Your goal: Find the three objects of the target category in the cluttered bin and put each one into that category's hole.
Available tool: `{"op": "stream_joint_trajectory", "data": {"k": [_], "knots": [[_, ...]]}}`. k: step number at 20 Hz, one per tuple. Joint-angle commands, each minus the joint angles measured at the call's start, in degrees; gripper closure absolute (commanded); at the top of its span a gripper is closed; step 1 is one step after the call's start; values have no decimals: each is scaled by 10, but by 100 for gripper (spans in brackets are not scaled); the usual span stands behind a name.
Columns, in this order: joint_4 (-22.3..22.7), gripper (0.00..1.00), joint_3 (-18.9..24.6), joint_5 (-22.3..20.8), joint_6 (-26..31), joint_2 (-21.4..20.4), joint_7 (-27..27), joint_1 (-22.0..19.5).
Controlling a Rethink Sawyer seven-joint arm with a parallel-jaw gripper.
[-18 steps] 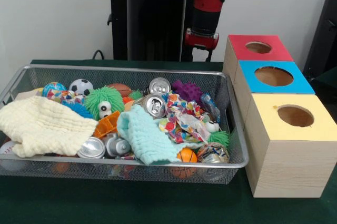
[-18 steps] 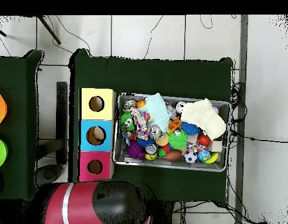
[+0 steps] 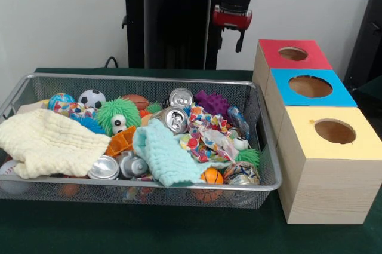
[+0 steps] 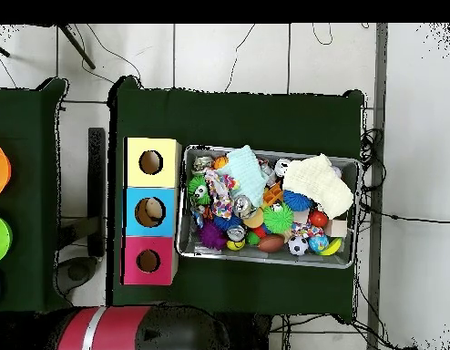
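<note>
The silver wire-mesh bin (image 3: 143, 79) stands on the dark green table, full of mixed things: several drink cans (image 3: 175, 119), a soccer ball (image 3: 92, 98), an orange ball (image 3: 211, 176), a green fuzzy toy (image 3: 119, 115), a pale yellow cloth (image 3: 51, 140) and a mint cloth (image 3: 167, 155). The bin also shows in the overhead view (image 4: 265, 260). My gripper (image 3: 231, 37) hangs high behind the bin's far right corner, in front of the pedestal, apart from everything and holding nothing that I can see.
Three wooden boxes with round holes stand in a row right of the bin: red top (image 3: 271, 51), blue top (image 3: 283, 80), yellow top (image 3: 304, 131). Overhead they lie left of the bin, yellow (image 4: 151, 146) farthest from my base. My arm (image 4: 138, 333) shows at the bottom edge.
My arm has drawn upward and back toward the pedestal; the gripper hangs higher than before. Nothing in the bin has moved.
</note>
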Motion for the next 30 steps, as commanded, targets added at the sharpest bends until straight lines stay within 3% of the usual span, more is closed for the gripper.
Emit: {"op": "stream_joint_trajectory", "data": {"k": [1,10,17,24,28,30], "knots": [[52,0,17,-15,52,-31,118,-18],[64,0,4,-28,22,-16,136,-9],[41,0,-32,-76,-15,43,140,-27],[7,0,-72,-128,-31,88,118,-84],[4,0,-96,-149,-16,78,88,-134],[-2,0,-121,-182,-16,79,68,-170]]}}
